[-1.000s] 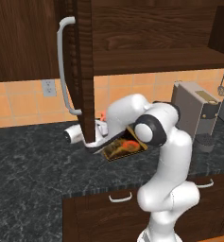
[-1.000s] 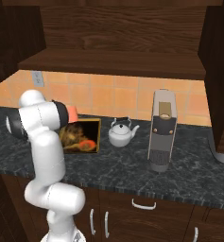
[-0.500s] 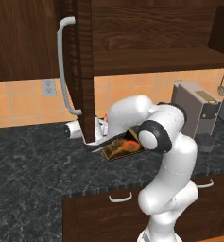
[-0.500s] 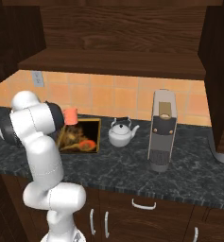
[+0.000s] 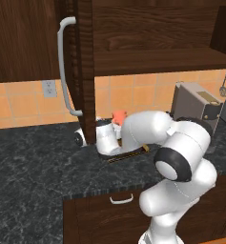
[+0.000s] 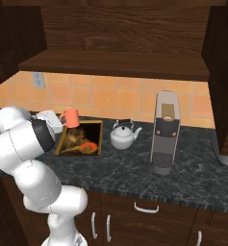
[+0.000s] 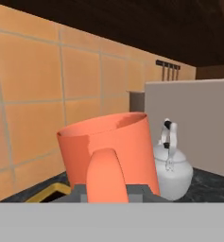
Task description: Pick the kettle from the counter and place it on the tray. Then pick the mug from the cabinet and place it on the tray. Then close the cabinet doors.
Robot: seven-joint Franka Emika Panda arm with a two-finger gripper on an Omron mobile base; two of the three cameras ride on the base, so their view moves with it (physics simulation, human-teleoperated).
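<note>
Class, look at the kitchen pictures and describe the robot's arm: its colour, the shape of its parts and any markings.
The arm is glossy white, built of thick rounded segments. Dark black rings and caps mark its joints, clearest on the big round elbow joint. No cables or lettering show.

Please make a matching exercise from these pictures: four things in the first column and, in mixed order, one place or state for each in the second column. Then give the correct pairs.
Things:
1. mug
2. kettle
3. tray
4. tool

Places or states:
A. lies flat on the counter, gold-rimmed, beside the kettle
B. stands on the counter, to the right of the tray in the right base view
C. shut on the mug
D. orange, upright, at the tray's far left corner in the right base view

Pairs: 1-D, 2-B, 3-A, 4-C
</note>
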